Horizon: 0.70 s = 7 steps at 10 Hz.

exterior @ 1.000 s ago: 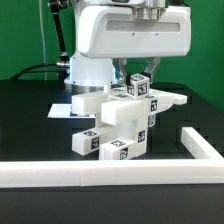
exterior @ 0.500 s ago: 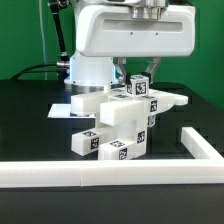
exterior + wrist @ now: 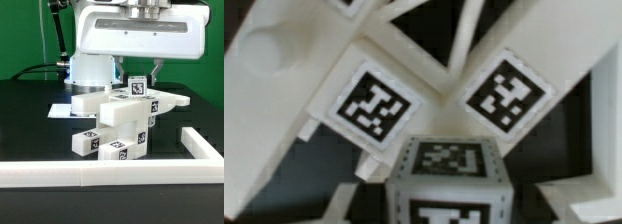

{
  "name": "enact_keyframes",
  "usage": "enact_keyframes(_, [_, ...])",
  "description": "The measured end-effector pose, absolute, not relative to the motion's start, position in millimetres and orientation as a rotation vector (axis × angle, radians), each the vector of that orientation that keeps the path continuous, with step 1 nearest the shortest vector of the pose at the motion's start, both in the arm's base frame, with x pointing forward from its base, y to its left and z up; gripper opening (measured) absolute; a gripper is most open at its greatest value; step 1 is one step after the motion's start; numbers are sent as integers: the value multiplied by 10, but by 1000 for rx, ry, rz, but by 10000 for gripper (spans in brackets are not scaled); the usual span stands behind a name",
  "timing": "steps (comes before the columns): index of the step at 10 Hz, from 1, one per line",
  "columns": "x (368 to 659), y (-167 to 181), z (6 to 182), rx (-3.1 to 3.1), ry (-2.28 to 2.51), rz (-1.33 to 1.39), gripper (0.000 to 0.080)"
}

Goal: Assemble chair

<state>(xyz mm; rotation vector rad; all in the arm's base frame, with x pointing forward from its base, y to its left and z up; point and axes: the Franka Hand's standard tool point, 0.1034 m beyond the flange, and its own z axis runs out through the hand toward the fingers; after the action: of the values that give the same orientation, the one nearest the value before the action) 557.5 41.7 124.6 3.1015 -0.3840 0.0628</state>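
Note:
The chair (image 3: 118,118) stands mid-table as a stack of white blocky parts with black-and-white tags: a slab on top and tagged bars at its foot. A small tagged block (image 3: 136,85) sticks up from the slab. My gripper (image 3: 137,77) hangs straight above, one finger on each side of that block and shut on it. In the wrist view the same block (image 3: 446,160) fills the lower middle, with a blurred finger (image 3: 352,198) on either side. Behind it lie two white chair parts, each with a large tag (image 3: 375,100).
A long white L-shaped border rail (image 3: 110,172) runs along the table's front and turns back on the exterior view's right (image 3: 200,145). A thin flat white board (image 3: 60,109) lies on the exterior view's left of the chair. The arm's base (image 3: 90,70) stands behind.
The gripper has closed on the small tagged block between its fingers. The rest of the chair has not moved.

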Motion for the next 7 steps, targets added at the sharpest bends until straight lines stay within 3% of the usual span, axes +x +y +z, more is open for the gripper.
enact_keyframes(7, [5578, 434, 1244, 2858, -1355, 54, 288])
